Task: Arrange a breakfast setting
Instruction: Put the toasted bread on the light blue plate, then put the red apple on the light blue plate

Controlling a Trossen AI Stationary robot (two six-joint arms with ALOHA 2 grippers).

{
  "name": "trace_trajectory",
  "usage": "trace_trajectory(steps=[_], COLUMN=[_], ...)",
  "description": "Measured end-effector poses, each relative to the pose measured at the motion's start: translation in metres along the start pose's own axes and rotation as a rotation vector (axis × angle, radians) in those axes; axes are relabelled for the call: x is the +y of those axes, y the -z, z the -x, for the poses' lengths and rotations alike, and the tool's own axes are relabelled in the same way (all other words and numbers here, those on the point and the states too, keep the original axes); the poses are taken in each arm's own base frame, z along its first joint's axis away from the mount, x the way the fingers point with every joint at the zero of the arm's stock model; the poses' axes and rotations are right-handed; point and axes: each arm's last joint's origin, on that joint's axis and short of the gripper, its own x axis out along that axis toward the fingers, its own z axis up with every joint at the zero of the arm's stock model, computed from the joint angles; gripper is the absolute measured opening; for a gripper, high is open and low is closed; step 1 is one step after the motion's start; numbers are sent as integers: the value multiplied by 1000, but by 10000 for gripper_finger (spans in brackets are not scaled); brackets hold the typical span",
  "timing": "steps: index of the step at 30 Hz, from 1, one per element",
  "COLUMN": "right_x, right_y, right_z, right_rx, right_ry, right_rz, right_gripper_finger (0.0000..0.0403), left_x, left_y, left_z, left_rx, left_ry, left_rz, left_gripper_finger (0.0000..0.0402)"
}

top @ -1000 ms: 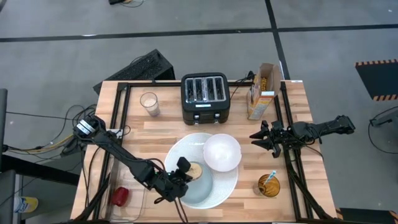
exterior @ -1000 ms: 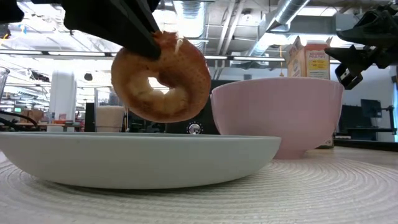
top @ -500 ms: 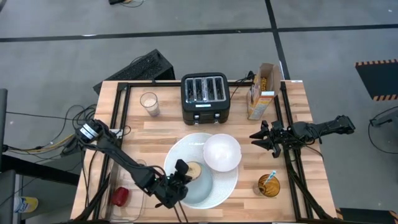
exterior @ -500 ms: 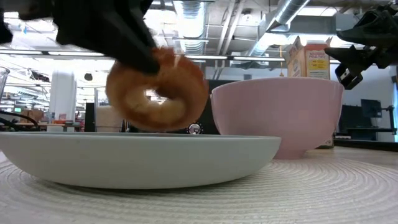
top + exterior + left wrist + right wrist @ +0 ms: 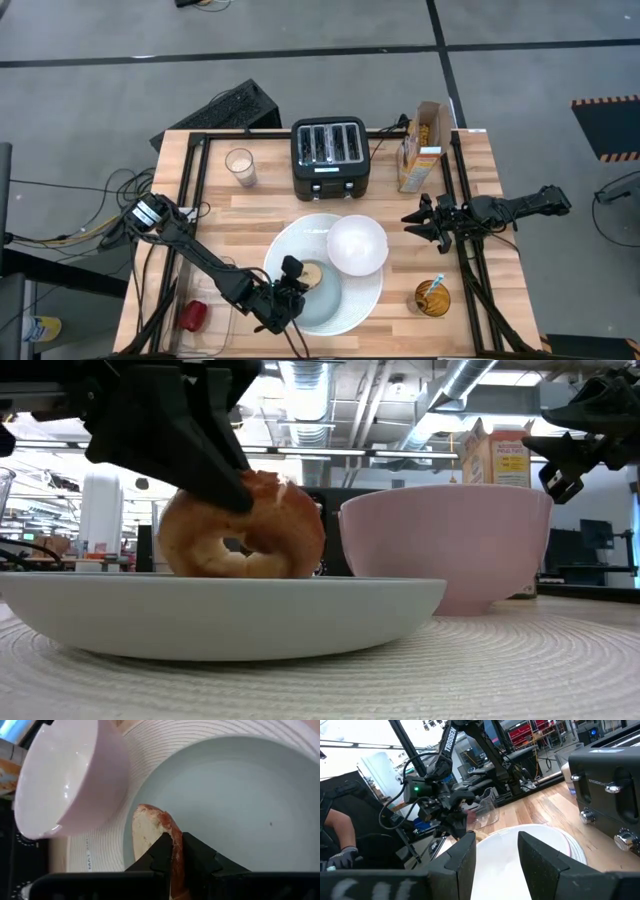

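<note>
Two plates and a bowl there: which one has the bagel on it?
The smaller blue-grey plate, stacked on the large white plate. The left gripper holds the bagel on edge there; the bowl looks empty.

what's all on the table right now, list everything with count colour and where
large plate: 1, white, front centre of the table
small plate: 1, pale blue-grey, on the large plate
bagel: 1, tan, on edge on the small plate
bowl: 1, white, on the large plate's far side
toaster: 1, black, back centre
cereal box: 1, orange, right of the toaster
glass: 1, clear, left of the toaster
amber cup: 1, front right, blue-handled spoon inside
red food piece: 1, front left
left claw: shut on the bagel
right claw: open, hovering right of the bowl
</note>
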Motion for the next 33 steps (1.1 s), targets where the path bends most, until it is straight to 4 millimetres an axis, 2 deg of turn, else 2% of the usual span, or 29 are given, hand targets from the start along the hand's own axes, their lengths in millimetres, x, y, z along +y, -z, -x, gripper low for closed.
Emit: trace_trajectory(steps=[30, 33], right_x=[0, 0], right_y=[0, 0], right_z=[0, 0], right_rx=[0, 0], right_ry=[0, 0], right_rz=[0, 0], right_gripper_finger=[168, 168], left_x=[0, 4], left_y=[3, -4], left_z=[-1, 5], left_rx=[44, 75], left_ry=[109, 126], left_rz=[203, 250], left_gripper_finger=[146, 156])
